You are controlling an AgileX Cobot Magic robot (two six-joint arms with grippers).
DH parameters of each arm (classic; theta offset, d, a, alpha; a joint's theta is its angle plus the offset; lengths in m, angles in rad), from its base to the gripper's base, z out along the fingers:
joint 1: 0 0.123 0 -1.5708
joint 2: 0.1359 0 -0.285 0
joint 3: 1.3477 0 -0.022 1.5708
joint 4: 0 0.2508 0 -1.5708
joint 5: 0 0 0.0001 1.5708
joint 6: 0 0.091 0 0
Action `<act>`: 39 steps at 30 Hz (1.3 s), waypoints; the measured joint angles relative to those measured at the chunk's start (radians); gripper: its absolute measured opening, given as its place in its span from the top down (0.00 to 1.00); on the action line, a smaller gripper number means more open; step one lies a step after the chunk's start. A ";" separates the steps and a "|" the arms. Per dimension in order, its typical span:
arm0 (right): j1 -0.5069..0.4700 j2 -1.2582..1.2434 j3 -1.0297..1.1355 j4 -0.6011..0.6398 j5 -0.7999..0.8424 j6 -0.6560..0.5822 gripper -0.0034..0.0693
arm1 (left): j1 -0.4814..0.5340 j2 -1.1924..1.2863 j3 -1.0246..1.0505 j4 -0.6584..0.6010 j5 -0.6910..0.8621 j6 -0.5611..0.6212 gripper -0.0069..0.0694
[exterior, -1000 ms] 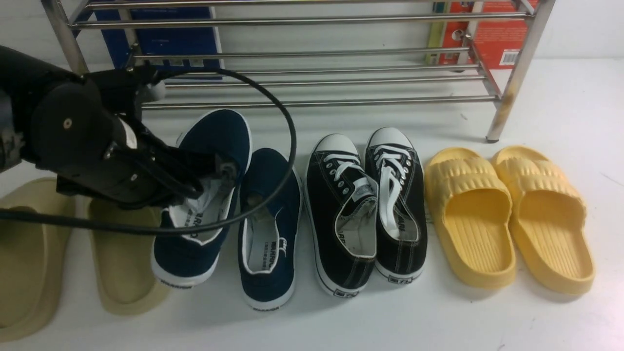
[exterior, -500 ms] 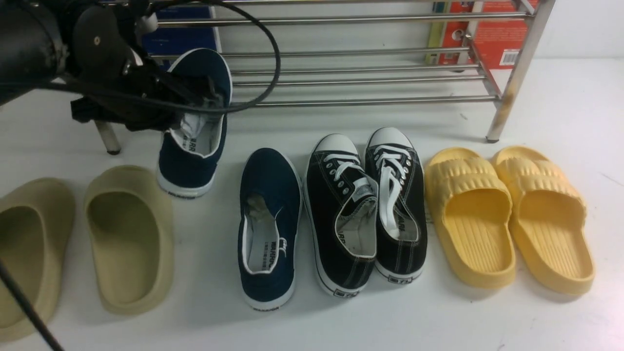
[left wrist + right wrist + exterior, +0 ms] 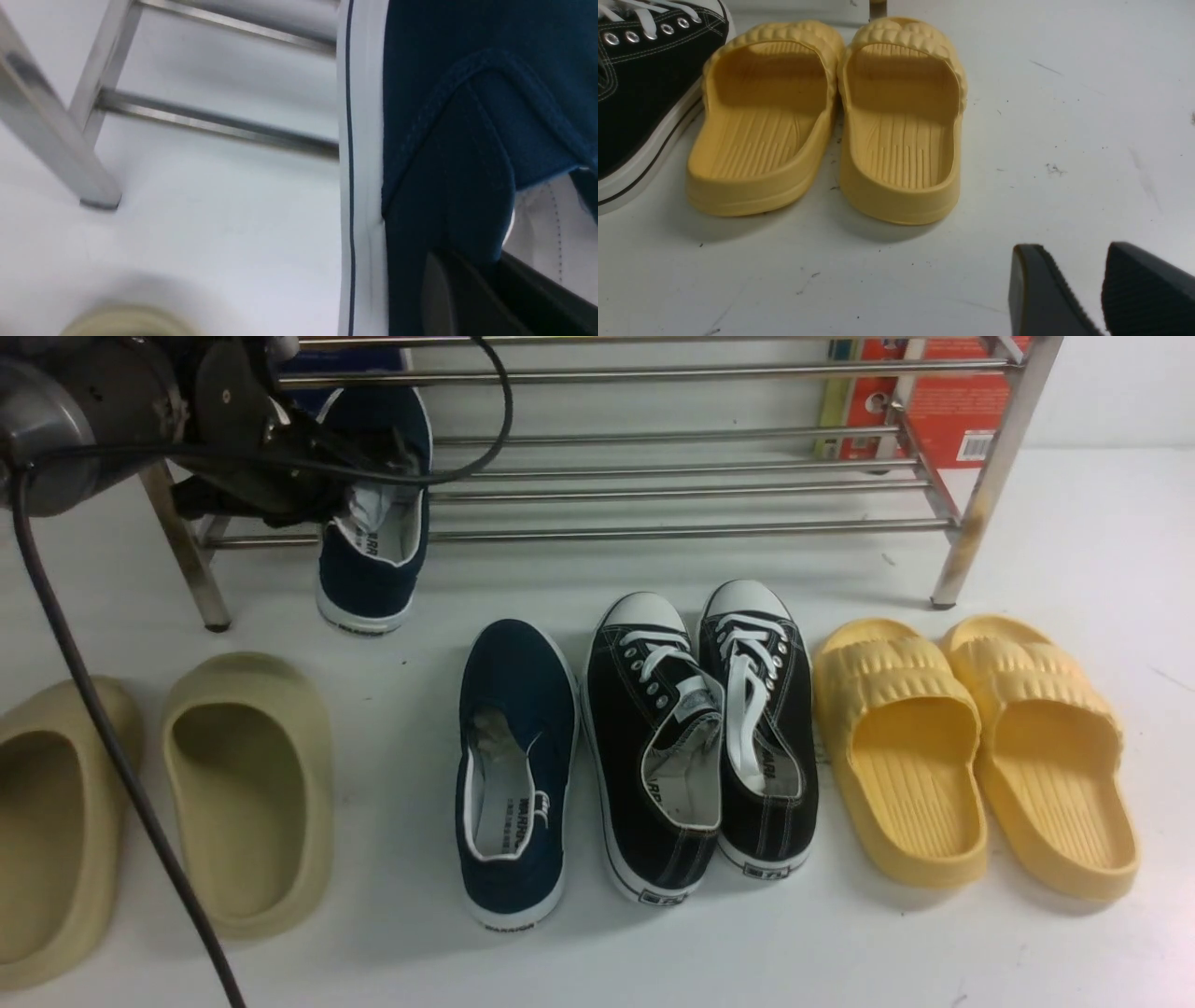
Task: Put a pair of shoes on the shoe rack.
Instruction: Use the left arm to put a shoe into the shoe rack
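At the shoe rack (image 3: 700,530), the left end effector (image 3: 387,462) pinches a navy shoe (image 3: 364,581) by its collar; it should level the sole on the tubes before releasing.

Raised navy shoe (image 3: 367,581), reaching rack (image 3: 672,531) (toe-first)

Front camera faces shoe rack (image 3: 653,532); wrist cameras sit close.

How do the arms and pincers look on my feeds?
The left arm is a bulky, rounded dark-grey housing trailing a thick black cable; the left pincer is black. The right pincer has two flat black fingers, one pad ribbed.
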 joint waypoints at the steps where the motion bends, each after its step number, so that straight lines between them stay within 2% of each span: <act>1: 0.000 0.000 0.000 0.000 0.000 0.000 0.62 | 0.000 0.000 0.000 0.008 -0.020 0.000 0.87; 17: 0.000 0.000 0.000 0.000 0.000 0.000 0.62 | 0.004 0.062 -0.004 0.052 -0.135 -0.005 0.87; 29: 0.000 0.000 0.000 0.000 0.000 0.000 0.62 | 0.022 0.079 -0.004 0.077 -0.195 -0.052 0.86; 35: 0.000 0.000 0.000 0.000 0.000 0.000 0.62 | 0.022 0.079 -0.005 0.091 -0.212 -0.052 0.77; 39: 0.000 0.000 0.000 0.000 0.000 0.000 0.62 | 0.022 0.071 -0.010 0.095 -0.229 -0.052 0.65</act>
